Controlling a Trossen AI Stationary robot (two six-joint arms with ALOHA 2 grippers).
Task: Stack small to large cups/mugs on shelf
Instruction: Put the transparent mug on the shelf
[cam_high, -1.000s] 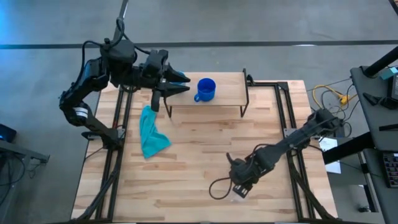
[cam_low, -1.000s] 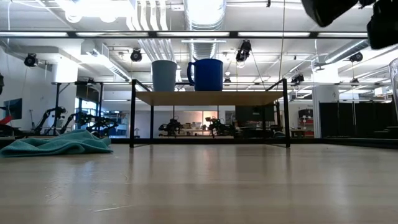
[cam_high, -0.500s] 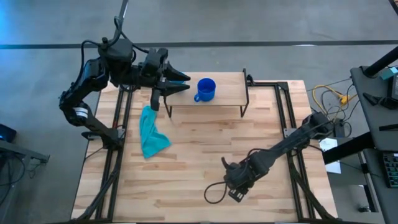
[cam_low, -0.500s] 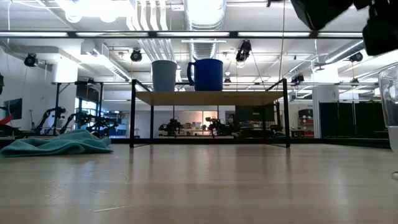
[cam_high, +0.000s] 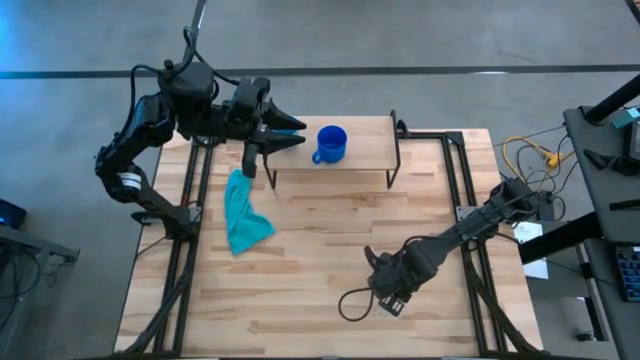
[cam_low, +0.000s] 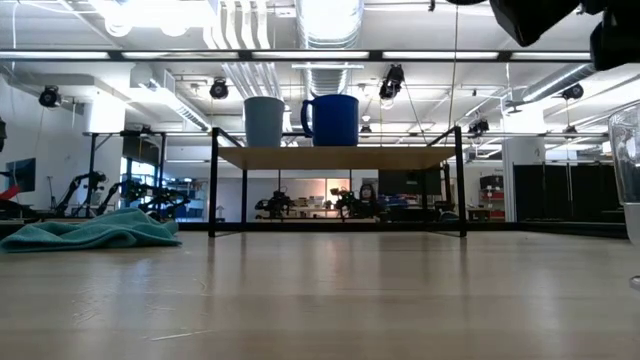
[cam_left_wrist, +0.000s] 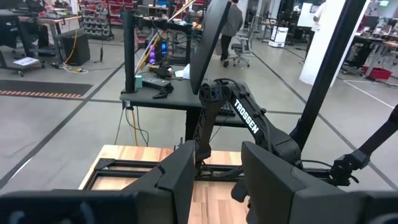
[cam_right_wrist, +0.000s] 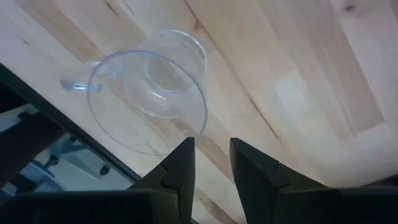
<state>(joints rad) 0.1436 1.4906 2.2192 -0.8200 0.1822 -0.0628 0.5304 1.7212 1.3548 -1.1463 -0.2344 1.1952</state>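
A light-blue cup (cam_low: 264, 122) and a royal-blue mug (cam_low: 333, 120) stand side by side on the shelf (cam_low: 340, 157). The mug (cam_high: 331, 144) has its handle toward the table's left. My left gripper (cam_high: 300, 134) hovers open at the left end of the shelf (cam_high: 365, 150), over the light-blue cup. No cup shows between its fingers in the wrist view (cam_left_wrist: 219, 152). The clear cup (cam_right_wrist: 149, 93), which has a small handle, stands upright on the table near its near-right part (cam_low: 628, 170). My right gripper (cam_high: 386, 297) hangs above it, fingers narrowly parted (cam_right_wrist: 211, 146). My right gripper comes from above, slanting down, with one fingertip (cam_right_wrist: 186, 152) right beside the clear cup's rim (cam_right_wrist: 200, 127). I cannot tell whether it touches the rim. My left gripper touches nothing.
A teal cloth (cam_high: 243, 215) lies crumpled on the table's left side, in front of the shelf's left leg (cam_low: 95, 232). Bare wood lies between the shelf and the clear cup. A dark cable loop (cam_high: 352, 303) hangs by the right gripper. A person walks in the room beyond (cam_left_wrist: 233, 22).
My right gripper swung toward the table's left and came back toward the right. The clear cup now reaches farther in from the right edge of the low view than a second ago. It stayed there when the gripper went back.
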